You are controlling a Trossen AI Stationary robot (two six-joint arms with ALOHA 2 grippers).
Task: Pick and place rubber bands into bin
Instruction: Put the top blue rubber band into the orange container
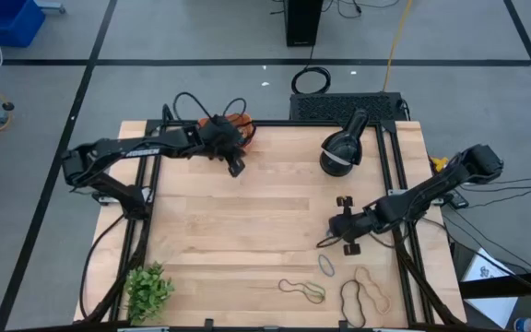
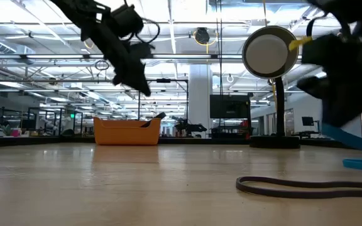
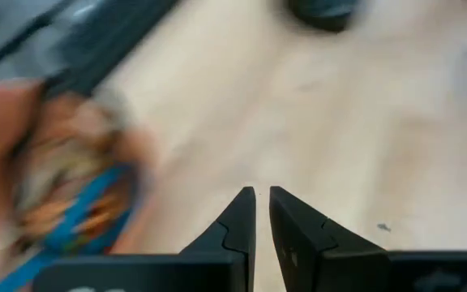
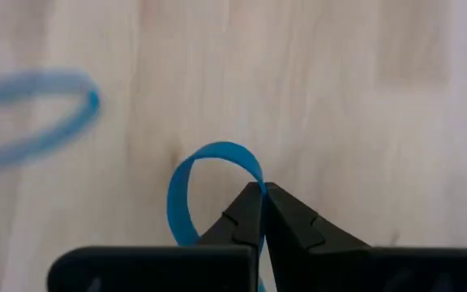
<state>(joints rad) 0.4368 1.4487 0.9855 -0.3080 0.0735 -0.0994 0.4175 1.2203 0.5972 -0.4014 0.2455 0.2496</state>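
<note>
While pinched, blue band (image 4: 186, 188) loops away, seemingly.

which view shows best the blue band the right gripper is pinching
The right wrist view: the right gripper is shut on the blue rubber band, whose loop stands clear against the wood. The low view shows only a blue strip under that arm; the high and left wrist views don't show it clearly.
</note>
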